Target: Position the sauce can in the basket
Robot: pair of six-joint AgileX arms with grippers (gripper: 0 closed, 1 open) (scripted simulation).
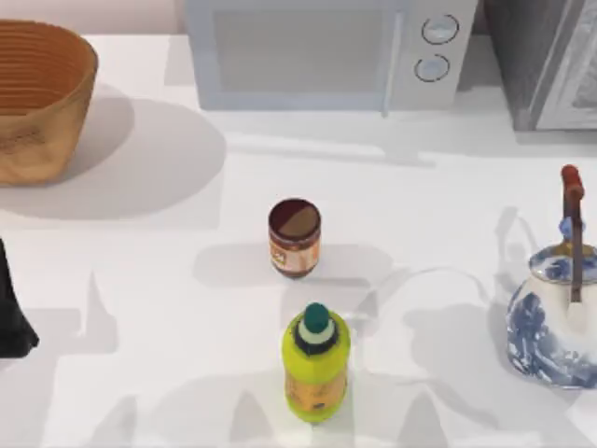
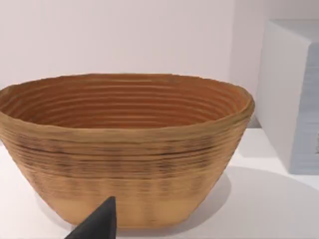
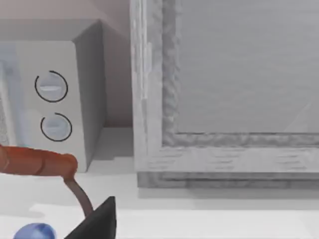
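Note:
The sauce can (image 1: 295, 237) stands upright in the middle of the table, a short cylinder with a dark maroon top and an orange-brown label. The basket (image 1: 37, 98) sits at the far left corner, large, woven and tan-orange; the left wrist view faces its ribbed wall (image 2: 124, 164) close up, with nothing seen inside. My left arm (image 1: 11, 308) is parked at the table's left edge, well apart from the can, and a dark part of the left gripper (image 2: 97, 225) shows in its wrist view. A dark part of my right gripper (image 3: 97, 221) points toward the table's far right corner.
A yellow-green bottle (image 1: 316, 362) with a green cap stands just in front of the can. A blue-and-white teapot (image 1: 558, 317) with a red handle is at the right. A white microwave (image 1: 326, 51) and a grey appliance (image 1: 550, 61) line the back.

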